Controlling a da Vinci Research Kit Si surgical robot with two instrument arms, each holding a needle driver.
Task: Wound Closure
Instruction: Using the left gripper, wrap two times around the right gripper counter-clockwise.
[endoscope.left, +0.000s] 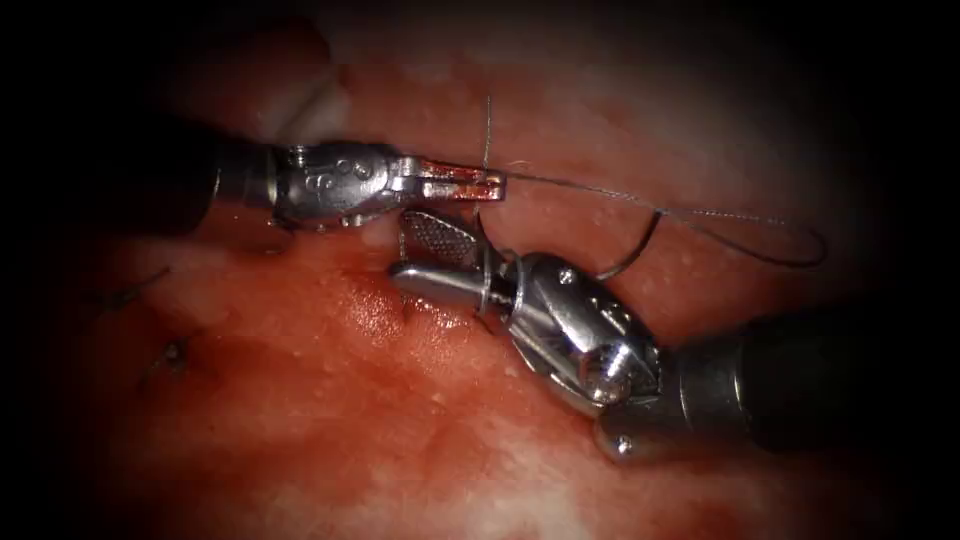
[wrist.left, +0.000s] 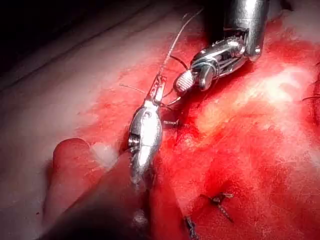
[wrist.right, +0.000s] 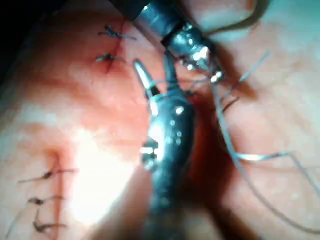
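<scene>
The endoscope looks down from above and in front at my two tools meeting over the tissue (endoscope.left: 420, 440). Each wrist camera peers along its own shaft from very close, and both share that same meeting spot.

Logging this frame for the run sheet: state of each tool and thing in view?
left tool: jaws shut on the thread
right tool: jaws open, holding nothing
thread: runs from the left tool toward the right, ending in a loop over the tissue
tissue: wet with red fluid
finished stitches: tied, ends cut short
</scene>
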